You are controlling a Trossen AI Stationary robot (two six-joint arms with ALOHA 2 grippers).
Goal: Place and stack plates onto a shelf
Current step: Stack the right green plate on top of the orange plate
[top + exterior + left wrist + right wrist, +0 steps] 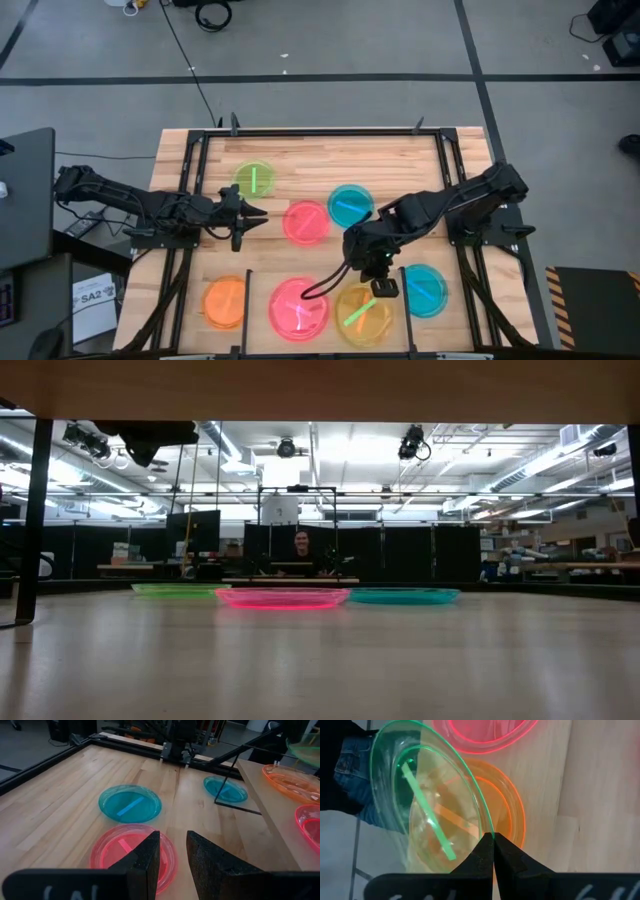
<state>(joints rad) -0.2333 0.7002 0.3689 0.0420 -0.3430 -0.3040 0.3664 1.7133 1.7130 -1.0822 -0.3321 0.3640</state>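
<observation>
Pinching the rim of a green plate between pressed-together fingers, the right gripper hangs at about 6 o'clock on the table, over the shelf, a raised wooden deck on thin black rods. The held plate is tilted and lifted, not lying flat; directly beneath it an orange plate rests on the shelf. Outward along the deck toward 7 o'clock lies a large pink plate and then, on the table just past the shelf's edge, a second orange plate. A cyan plate lies on the table just beside the shelf, at 5 o'clock.

The left gripper hovers at 9 o'clock, its fingers narrowly spread and empty, pointing at a smaller pink plate near the table's centre. Beyond that plate, another cyan plate lies at about 1 o'clock of centre, and a second green plate at 11 o'clock.

Step in hand, as judged: stacking the green plate onto the orange one.

The next move appears to call for levelling the plate, lowering it until it nests concentrically, and only then parting the fingers. Released while tilted, the plate could slide off the deck's near edge. Five plates remain on the table.
</observation>
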